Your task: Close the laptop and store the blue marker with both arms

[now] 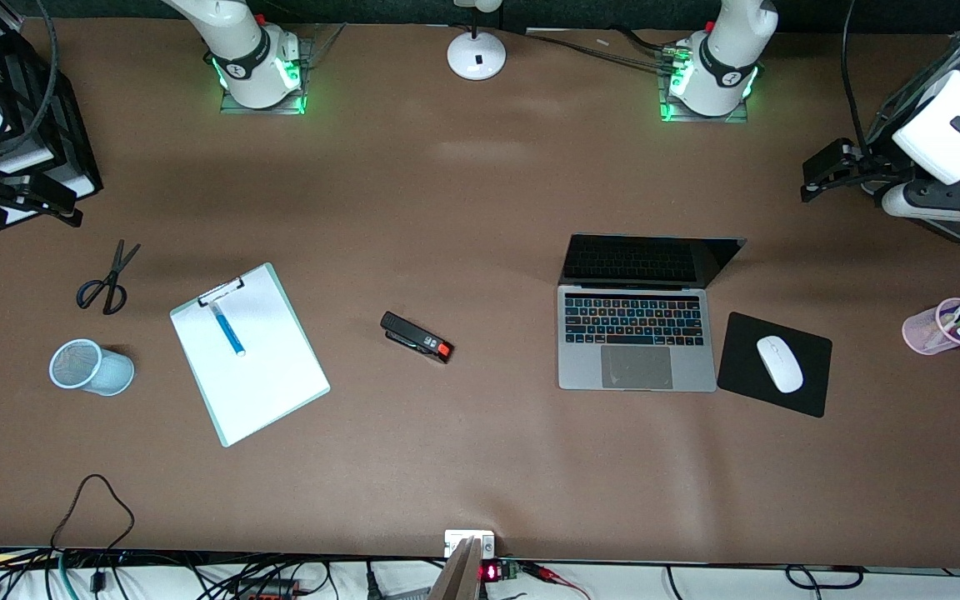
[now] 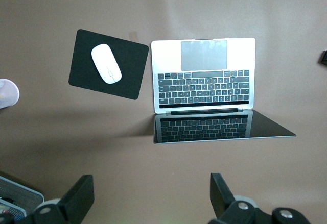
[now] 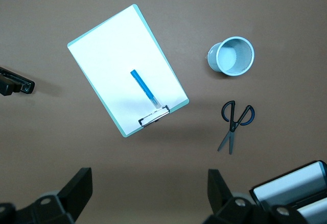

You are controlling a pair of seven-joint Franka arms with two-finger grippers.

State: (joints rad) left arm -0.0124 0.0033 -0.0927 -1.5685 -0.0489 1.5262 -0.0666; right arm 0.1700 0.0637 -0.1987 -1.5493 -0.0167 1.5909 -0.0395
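Note:
The laptop [image 1: 635, 337] stands open on the table, dark screen raised; it also shows in the left wrist view [image 2: 203, 81]. The blue marker [image 1: 227, 328] lies on a white clipboard [image 1: 259, 375] toward the right arm's end; the right wrist view shows the marker [image 3: 143, 88] too. My left gripper [image 2: 152, 188] is open and empty, held high over bare table on the robots' side of the laptop; it shows in the front view [image 1: 817, 173]. My right gripper [image 3: 148, 183] is open and empty, high over bare table on the robots' side of the clipboard.
A light-blue mesh cup [image 1: 90, 367] stands upright beside the clipboard, with scissors [image 1: 107, 279] nearby. A black stapler [image 1: 416, 337] lies mid-table. A black mouse pad [image 1: 738, 367] carries a white mouse [image 1: 779, 363]. A pink pen cup [image 1: 938, 329] stands at the left arm's end.

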